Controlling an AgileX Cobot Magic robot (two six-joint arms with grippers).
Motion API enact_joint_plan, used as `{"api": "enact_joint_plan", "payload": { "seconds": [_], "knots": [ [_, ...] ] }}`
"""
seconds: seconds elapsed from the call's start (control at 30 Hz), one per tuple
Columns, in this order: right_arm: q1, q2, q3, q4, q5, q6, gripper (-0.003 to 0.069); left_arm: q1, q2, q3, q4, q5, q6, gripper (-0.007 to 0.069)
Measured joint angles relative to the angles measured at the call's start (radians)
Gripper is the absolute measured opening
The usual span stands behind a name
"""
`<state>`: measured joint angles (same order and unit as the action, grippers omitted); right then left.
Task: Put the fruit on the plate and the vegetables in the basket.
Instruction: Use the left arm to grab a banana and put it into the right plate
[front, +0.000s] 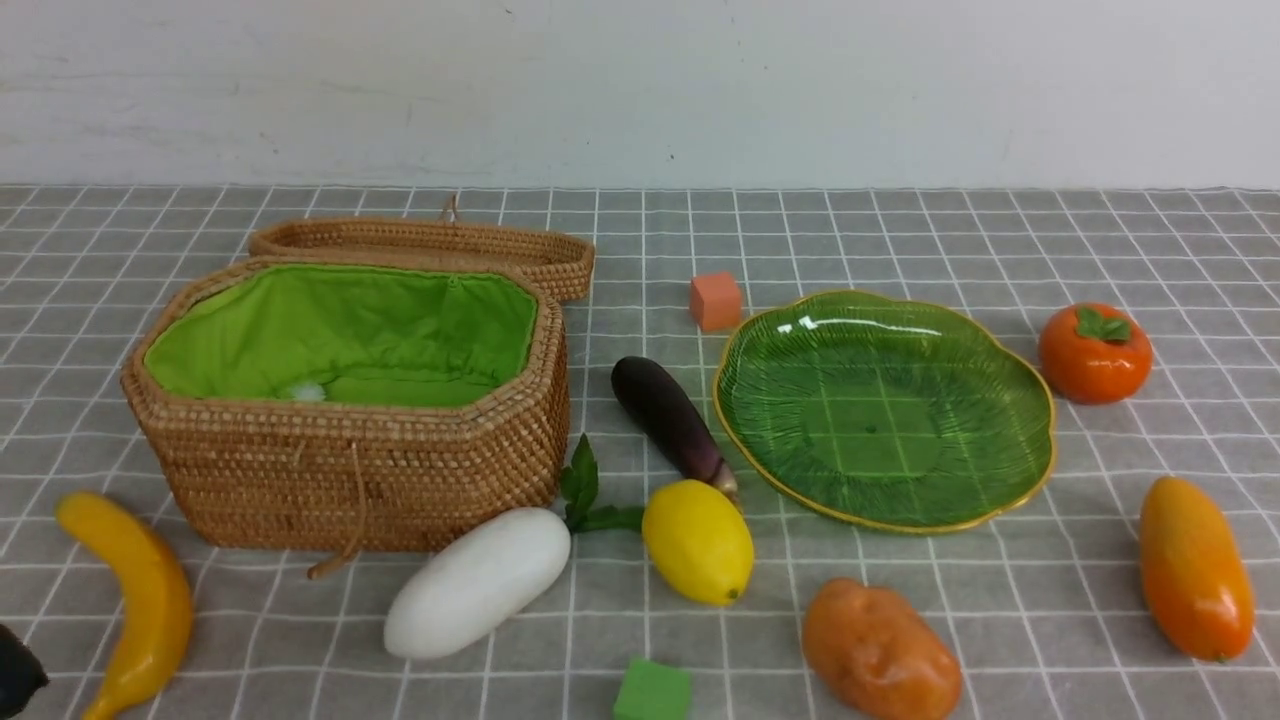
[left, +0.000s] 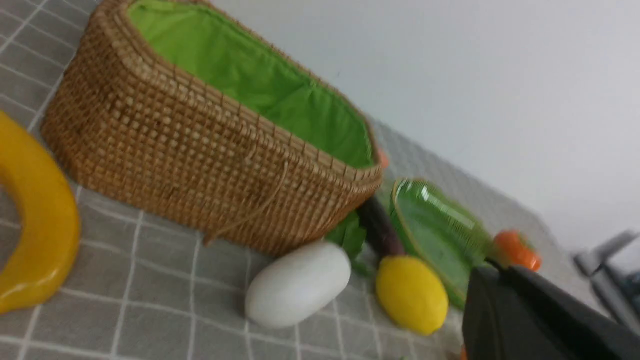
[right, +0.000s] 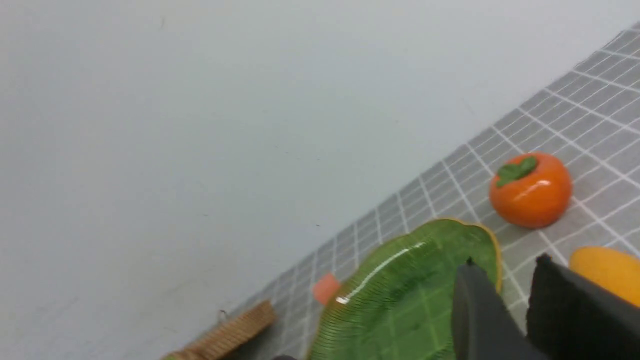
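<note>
Four fruits (front: 697, 540), three vegetables (front: 478, 583), two cubes (front: 716, 301).

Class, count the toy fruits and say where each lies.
4: banana front-left of the basket, lemon by the eggplant's tip, persimmon right of the plate, mango front-right. The basket's floor is partly hidden.

Octagonal woven wicker basket (front: 350, 470): tan weave, bright green cloth lining. Leaf-ribbed glass plate (front: 885, 410): translucent green, yellow-gold rim. Curved banana (front: 140, 600), oval lemon (front: 697, 541): yellow. Round persimmon (front: 1085, 365): orange-red, green cap. Long mango (front: 1195, 570): orange shading yellow. Oblong radish (front: 478, 582): white, green leaves. Glossy eggplant (front: 665, 410): dark purple. Lumpy potato (front: 880, 650): orange-brown. Tablecloth (front: 1100, 250): grey, white grid.
</note>
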<state>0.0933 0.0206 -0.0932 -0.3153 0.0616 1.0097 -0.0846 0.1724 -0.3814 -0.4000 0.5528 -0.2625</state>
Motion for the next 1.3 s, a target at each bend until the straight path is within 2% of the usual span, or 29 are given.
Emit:
{"api": "enact_joint_plan", "payload": {
  "seconds": [0.07, 0.1, 0.17, 0.3, 0.37, 0.47, 0.57, 0.6, 0.73, 0.83, 1.0, 1.17, 1.27, 1.3],
  "knots": [
    [0.084, 0.07, -0.132, -0.07, 0.097, 0.012, 0.0071, 0.0, 0.105, -0.077, 0.036, 0.101, 0.034, -0.0013],
    [0.095, 0.087, -0.161, -0.076, 0.12, 0.007, 0.0065, 0.0, 0.129, -0.086, 0.041, 0.112, 0.034, -0.0013],
    [0.258, 0.194, -0.345, -0.098, 0.293, -0.068, 0.0023, 0.0, 0.277, -0.188, 0.119, 0.23, 0.051, -0.0013],
    [0.513, 0.349, -0.601, -0.036, 0.658, -0.259, 0.001, 0.0, 0.464, -0.289, 0.232, 0.343, 0.054, -0.0013],
    [0.642, 0.427, -0.716, -0.007, 0.86, -0.317, 0.0011, 0.0, 0.534, -0.312, 0.255, 0.352, 0.054, -0.0013],
    [0.801, 0.522, -0.84, -0.012, 1.083, -0.327, 0.0017, 0.0, 0.59, -0.323, 0.269, 0.306, 0.054, -0.0013],
    [0.88, 0.566, -0.891, -0.026, 1.162, -0.326, 0.0019, 0.0, 0.614, -0.326, 0.278, 0.262, 0.054, -0.0013],
    [0.943, 0.598, -0.926, -0.031, 1.189, -0.327, 0.0021, 0.0, 0.65, -0.326, 0.288, 0.233, 0.054, -0.0013],
    [1.016, 0.618, -0.96, -0.002, 1.179, -0.352, 0.0023, 0.0, 0.732, -0.326, 0.296, 0.222, 0.051, -0.0013],
    [1.068, 0.618, -0.988, 0.079, 1.159, -0.411, 0.0024, 0.002, 0.827, -0.326, 0.317, 0.21, 0.032, -0.0013],
    [1.089, 0.618, -1.022, 0.143, 1.162, -0.504, 0.0028, 0.041, 0.932, -0.326, 0.345, 0.154, 0.0, -0.0013],
    [1.09, 0.612, -1.024, 0.142, 1.174, -0.512, 0.0032, 0.117, 1.014, -0.322, 0.36, 0.12, 0.015, -0.0009],
    [1.092, 0.608, -1.024, 0.135, 1.176, -0.53, 0.0034, 0.14, 1.066, -0.313, 0.363, 0.075, 0.051, 0.004],
    [1.093, 0.608, -1.024, 0.131, 1.175, -0.539, 0.0034, 0.141, 1.092, -0.309, 0.363, 0.056, 0.058, 0.0079]
  ]
}}
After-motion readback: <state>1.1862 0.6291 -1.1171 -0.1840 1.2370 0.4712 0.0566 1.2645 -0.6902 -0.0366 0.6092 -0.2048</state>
